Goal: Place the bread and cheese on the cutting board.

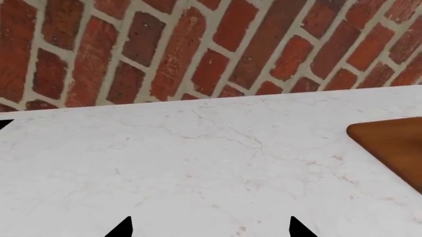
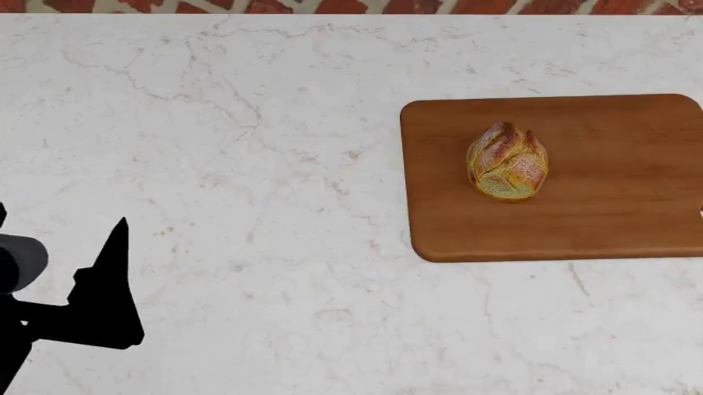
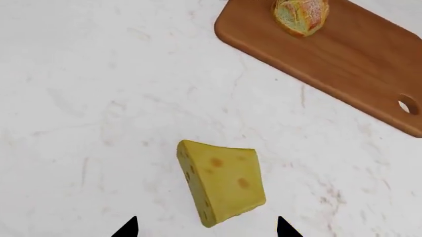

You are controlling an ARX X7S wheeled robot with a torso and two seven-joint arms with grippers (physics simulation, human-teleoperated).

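My right end effector (image 3: 207, 228) is hovering released over the cheese (image 3: 222, 180) lying on the worktop (image 3: 99, 98), off the cutting board (image 3: 356, 59). The bread (image 2: 506, 161) is sitting on the board. My left end effector (image 1: 209, 228) is hanging released too.

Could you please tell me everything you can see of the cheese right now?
The cheese shows only in the right wrist view: a chunky yellow wedge with a few small round darker holes, waxy-looking, lying on the white marbled counter. It sits off the cutting board, clear of its edge. The right gripper's fingertips flank it without visibly touching.
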